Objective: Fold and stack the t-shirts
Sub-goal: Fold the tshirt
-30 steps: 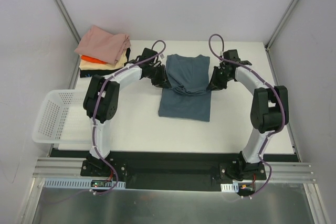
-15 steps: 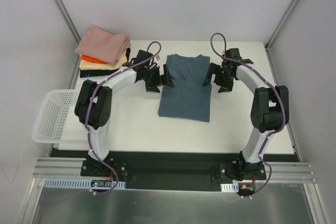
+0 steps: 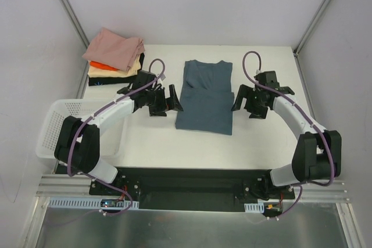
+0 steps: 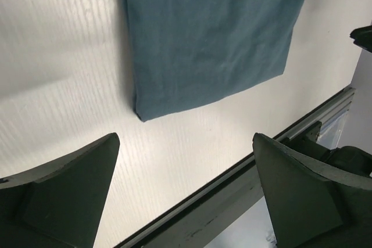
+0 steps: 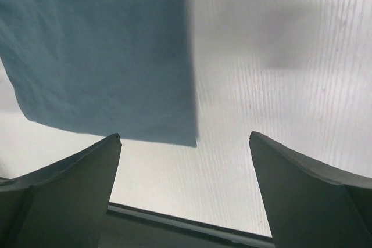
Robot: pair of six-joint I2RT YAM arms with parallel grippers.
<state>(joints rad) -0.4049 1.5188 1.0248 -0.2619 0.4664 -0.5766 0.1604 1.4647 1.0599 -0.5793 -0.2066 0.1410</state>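
A slate-blue t-shirt [image 3: 204, 98] lies flat in the middle of the white table, its lower part folded up over the upper part. Folded t-shirts [image 3: 116, 56] are stacked at the back left, pink on top, then orange, cream and black. My left gripper [image 3: 168, 103] hovers open just left of the blue shirt, nothing between its fingers. In the left wrist view the shirt's corner [image 4: 209, 33] lies ahead of the left gripper [image 4: 185, 143]. My right gripper [image 3: 243, 105] stands open just right of the shirt. The right wrist view shows the shirt's edge [image 5: 99, 50] beyond the right gripper [image 5: 185, 137].
A white lattice basket [image 3: 58, 132] hangs over the table's left edge, beside the left arm. The table's dark front rail [image 4: 232, 184] runs below the grippers. Grey walls close in the back and both sides.
Both grippers opened and let go of the blue shirt, then drew back outward and toward the near edge. The shirt's folded part now lies flat.
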